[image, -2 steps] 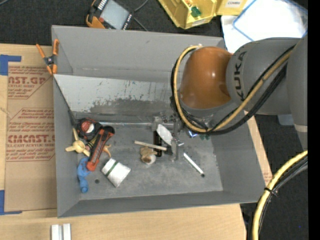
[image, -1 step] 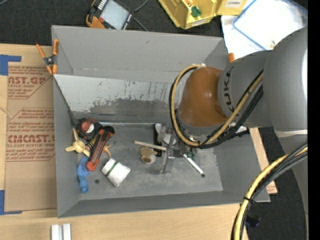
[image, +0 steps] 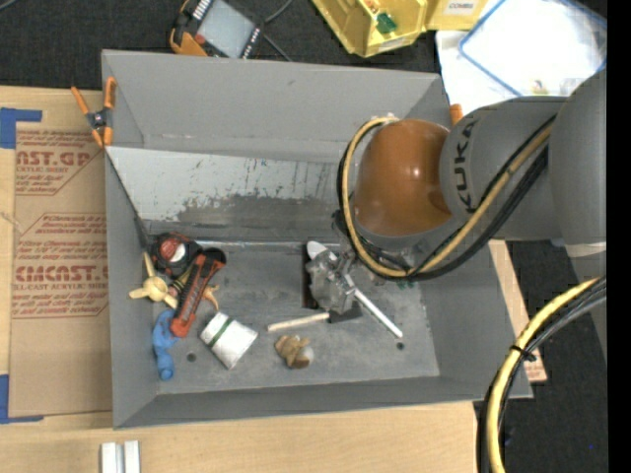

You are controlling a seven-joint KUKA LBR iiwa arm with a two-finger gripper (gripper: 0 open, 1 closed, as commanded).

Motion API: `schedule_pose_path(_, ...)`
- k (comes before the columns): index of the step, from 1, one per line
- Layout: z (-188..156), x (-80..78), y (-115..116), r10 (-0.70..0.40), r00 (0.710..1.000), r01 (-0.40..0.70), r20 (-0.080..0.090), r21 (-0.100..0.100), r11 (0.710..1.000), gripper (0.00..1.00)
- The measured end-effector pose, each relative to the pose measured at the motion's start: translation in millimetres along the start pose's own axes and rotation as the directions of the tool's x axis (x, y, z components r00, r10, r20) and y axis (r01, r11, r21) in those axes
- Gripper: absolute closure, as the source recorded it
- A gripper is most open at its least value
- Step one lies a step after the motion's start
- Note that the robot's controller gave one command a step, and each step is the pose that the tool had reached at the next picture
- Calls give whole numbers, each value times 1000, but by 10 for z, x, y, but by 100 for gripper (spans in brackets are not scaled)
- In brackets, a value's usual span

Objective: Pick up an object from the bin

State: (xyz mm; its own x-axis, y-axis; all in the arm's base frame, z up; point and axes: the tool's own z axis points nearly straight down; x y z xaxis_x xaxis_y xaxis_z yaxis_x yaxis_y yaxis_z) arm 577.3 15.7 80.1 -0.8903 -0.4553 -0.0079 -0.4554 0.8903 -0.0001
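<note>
The claw [image: 333, 294] hangs low over the floor of the bin [image: 246, 175], near its middle, wrist pointing straight down. That stance suits a top-down pinch on something lying flat. Whether it is wide or narrow I cannot tell.

Two things are closest: a pale stick [image: 299, 321] with one end at the claw's tip, and a white rod [image: 380, 315] slanting off on the arm's side. They seem to meet under the claw. A brown lump [image: 293, 351] sits just past the stick.

Well apart, beyond the lump, lie a white cap [image: 229, 340] and a heap [image: 182, 294] of red, blue and yellow bits. Nothing crowds the claw, though a thin stick lying flat may slip.
</note>
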Motion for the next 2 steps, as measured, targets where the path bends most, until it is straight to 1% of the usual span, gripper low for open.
schedule_pose_path(1,1,2,4,2,1000,-2,0,-1,1000,100)
schedule_pose_path(2,-64,-278,606,-98,995,98,3,-1,995,100)
